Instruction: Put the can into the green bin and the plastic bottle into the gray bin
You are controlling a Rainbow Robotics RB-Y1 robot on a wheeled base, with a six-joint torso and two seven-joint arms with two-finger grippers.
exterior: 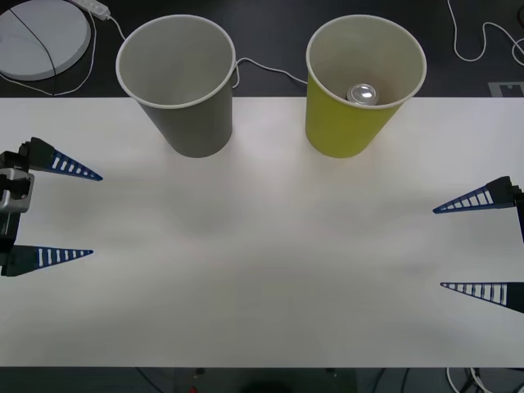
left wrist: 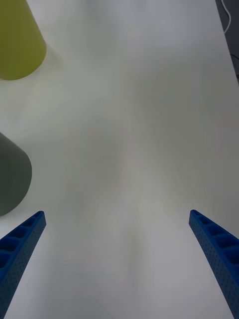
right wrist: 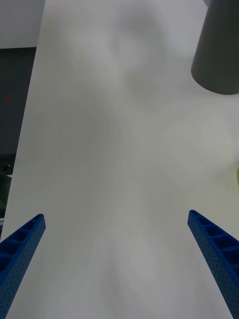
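The can lies inside the green bin, its shiny metal top showing against the pale inner wall. To its left stands the gray bin, upright at the table's far edge. The plastic bottle is out of view. My left gripper hangs open over the table's left side with nothing between its fingers. My right gripper hangs open over the right side, also holding nothing. The left wrist view shows the green bin and gray bin; the right wrist view shows the gray bin.
The white table stretches bare between the two grippers. Behind its far edge lie a round white device at the back left and white cables on the dark floor.
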